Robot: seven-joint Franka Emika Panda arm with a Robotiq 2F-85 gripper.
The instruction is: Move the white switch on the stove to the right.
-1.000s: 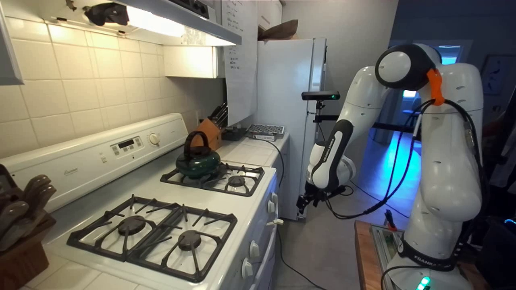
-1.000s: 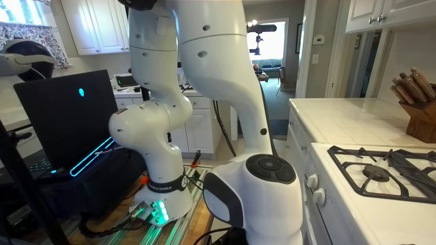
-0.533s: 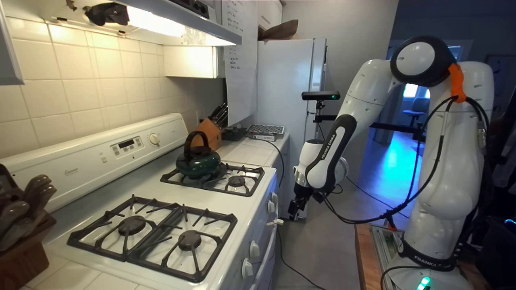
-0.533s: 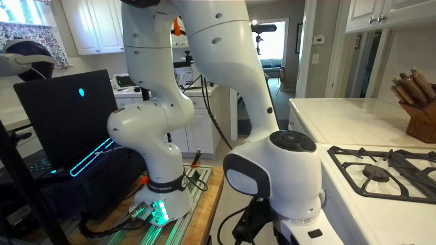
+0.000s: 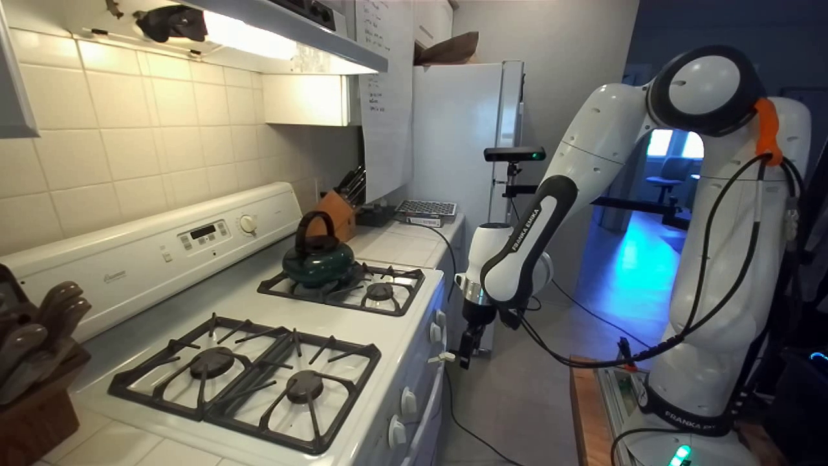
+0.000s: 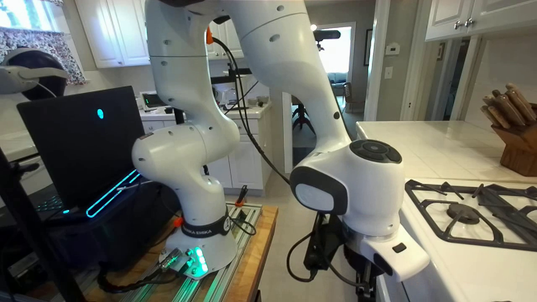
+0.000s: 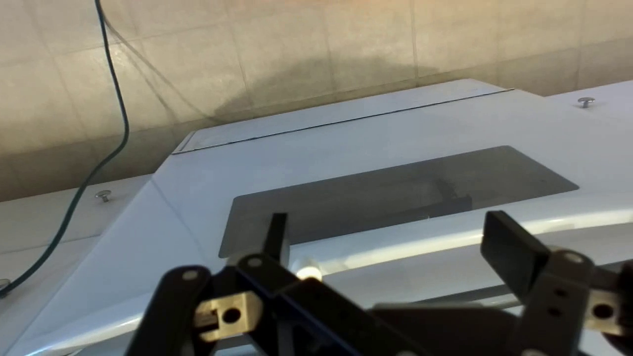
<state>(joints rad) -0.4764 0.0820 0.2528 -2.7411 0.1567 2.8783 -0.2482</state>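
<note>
The white stove [image 5: 317, 317] shows in both exterior views, also at its top surface [image 6: 470, 268]. Several white knobs sit on its front; one white switch [image 5: 442, 357] sticks out sideways toward the arm. My gripper [image 5: 467, 353] points down just beside that switch, on the aisle side; I cannot tell whether they touch. In the wrist view the gripper [image 7: 388, 232] is open and empty, fingers wide apart over the oven door's front. A bright white round end [image 7: 308, 272] shows close to the left finger. In an exterior view the arm hides the switch and the gripper [image 6: 366, 289] is partly cut off.
A green kettle [image 5: 318, 264] stands on a back grate. The oven handle [image 5: 424, 424] runs along the stove's front. Knife blocks [image 5: 39, 395] [image 6: 520, 147] stand on the counters. A cable [image 7: 118, 143] hangs down at the stove's side. The white fridge [image 5: 456, 129] stands beyond.
The arm has reached out toward the stove. My gripper has moved left and slightly down in an exterior view, from a short way off to beside the protruding white switch. The stove looks unchanged.
</note>
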